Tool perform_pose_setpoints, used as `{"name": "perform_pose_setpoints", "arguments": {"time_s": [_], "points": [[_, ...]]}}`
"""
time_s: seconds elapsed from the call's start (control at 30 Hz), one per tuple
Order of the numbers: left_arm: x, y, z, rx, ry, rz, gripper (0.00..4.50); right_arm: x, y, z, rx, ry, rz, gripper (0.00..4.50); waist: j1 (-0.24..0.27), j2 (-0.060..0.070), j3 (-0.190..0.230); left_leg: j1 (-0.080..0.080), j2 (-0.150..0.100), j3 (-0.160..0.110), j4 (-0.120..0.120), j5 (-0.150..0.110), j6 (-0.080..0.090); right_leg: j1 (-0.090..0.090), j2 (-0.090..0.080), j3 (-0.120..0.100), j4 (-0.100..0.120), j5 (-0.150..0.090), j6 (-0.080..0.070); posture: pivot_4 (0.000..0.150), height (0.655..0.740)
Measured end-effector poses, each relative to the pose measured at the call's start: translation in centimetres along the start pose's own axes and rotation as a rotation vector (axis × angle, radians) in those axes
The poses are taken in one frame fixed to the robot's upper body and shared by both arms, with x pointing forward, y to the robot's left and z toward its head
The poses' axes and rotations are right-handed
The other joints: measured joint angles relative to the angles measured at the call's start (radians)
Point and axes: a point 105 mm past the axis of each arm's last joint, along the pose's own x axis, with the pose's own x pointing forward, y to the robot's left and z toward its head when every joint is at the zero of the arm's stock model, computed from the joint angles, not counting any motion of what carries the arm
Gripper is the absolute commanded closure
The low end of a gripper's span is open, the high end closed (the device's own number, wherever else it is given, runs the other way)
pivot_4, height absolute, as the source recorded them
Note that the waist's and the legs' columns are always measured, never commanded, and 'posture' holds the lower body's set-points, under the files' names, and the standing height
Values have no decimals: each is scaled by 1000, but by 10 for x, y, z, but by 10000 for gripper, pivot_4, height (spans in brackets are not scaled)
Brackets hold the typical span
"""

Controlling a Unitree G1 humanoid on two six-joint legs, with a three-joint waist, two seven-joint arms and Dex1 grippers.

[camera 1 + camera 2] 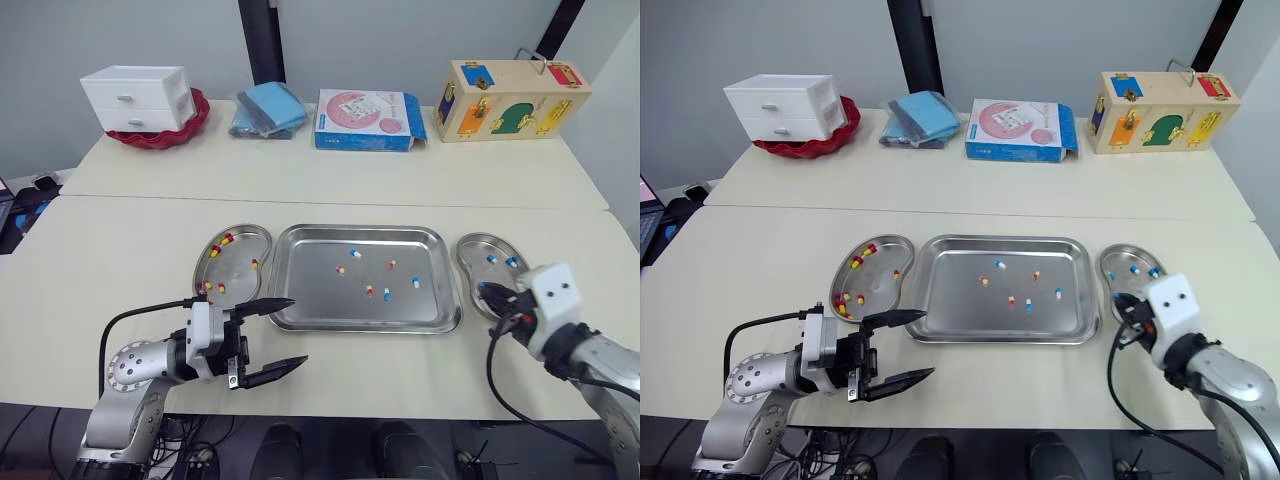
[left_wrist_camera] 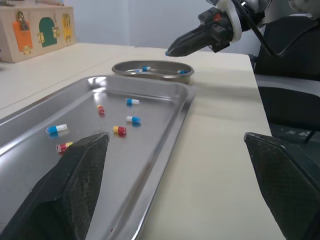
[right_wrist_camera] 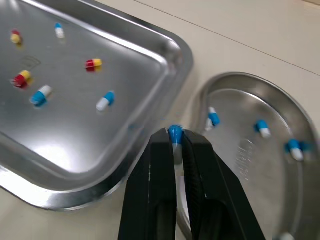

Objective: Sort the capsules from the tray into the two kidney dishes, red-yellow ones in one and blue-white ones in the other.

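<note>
R end effector pinching blue-white capsule nr dish

White 2-drawer unit on red dish, blue bundle, carton, wooden latch box.

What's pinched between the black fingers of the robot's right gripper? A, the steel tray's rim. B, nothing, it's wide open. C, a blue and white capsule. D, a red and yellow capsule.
C: the right wrist view shows the right gripper shut on a blue and white capsule, its blue end poking out between the fingertips, beside the steel kidney dish.
</note>
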Motion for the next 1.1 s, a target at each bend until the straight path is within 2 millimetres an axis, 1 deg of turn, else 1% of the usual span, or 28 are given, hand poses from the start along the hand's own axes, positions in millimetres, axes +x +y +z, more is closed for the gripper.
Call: {"name": "perform_pose_setpoints", "arguments": {"time_s": [0.1, 0.23, 0.33, 0.37, 0.43, 0.67, 0.83, 0.9, 0.97, 1.1], "points": [[1, -1, 1, 5, -7, -6, 0, -3, -11, -5, 24, -10, -55, 44729, -1, 0, 0, 0, 0, 0, 0, 0, 0, 0, 0, 0, 0, 0, 0, 1500, 7400], [6, 0, 3, 22, -28, -7, 0, -2, -22, -23, 81, 18, -104, 44729, 1, 0, 0, 0, 0, 0, 0, 0, 0, 0, 0, 0, 0, 0, 0, 1500, 7400], [8, 3, 6, 36, -35, 3, 0, -1, -28, -33, 115, 29, -139, 44729, 1, 0, 0, 0, 0, 0, 0, 0, 0, 0, 0, 0, 0, 0, 0, 1500, 7400], [9, 3, 7, 39, -36, 3, 0, -1, -30, -34, 120, 25, -148, 38045, 1, 0, 0, 0, 0, 0, 0, 0, 0, 0, 0, 0, 0, 0, 0, 1500, 7400], [9, 3, 9, 45, -39, 7, 0, -1, -32, -34, 125, 11, -154, 33710, 1, 0, 0, 0, 0, 0, 0, 0, 0, 0, 0, 0, 0, 0, 0, 1500, 7400], [12, 3, 12, 43, -40, 23, 0, -2, -34, -30, 134, -26, -155, 15519, 1, 1, 0, 0, 0, 0, 0, 0, 0, 0, 0, 0, 0, 0, 0, 1500, 7400], [9, 2, 11, 20, -25, 66, 0, -4, -34, -26, 120, -55, -146, 377, 1, 1, 0, 0, 0, 0, 0, 0, 0, 0, 0, 0, 0, 0, 0, 1500, 7400], [5, 5, 11, 10, -13, 113, 0, -6, -32, -26, 100, -58, -120, 377, 2, 1, 0, 0, 0, 0, 0, 0, 0, 0, 0, 0, 0, 0, 0, 1500, 7400], [-6, 9, 8, -21, 36, 205, 0, -11, -24, -25, 43, -64, -57, 377, 1, 1, 0, 0, 0, 0, 0, 0, 0, 0, 0, 1, 0, 0, 0, 1500, 7400], [-33, 17, 1, -85, 155, 400, 0, -19, -2, -26, -83, -83, 92, 377, 0, 1, 0, 1, 0, 0, 0, 0, 0, 2, 0, 1, 0, 0, 0, 1500, 7400]]}}
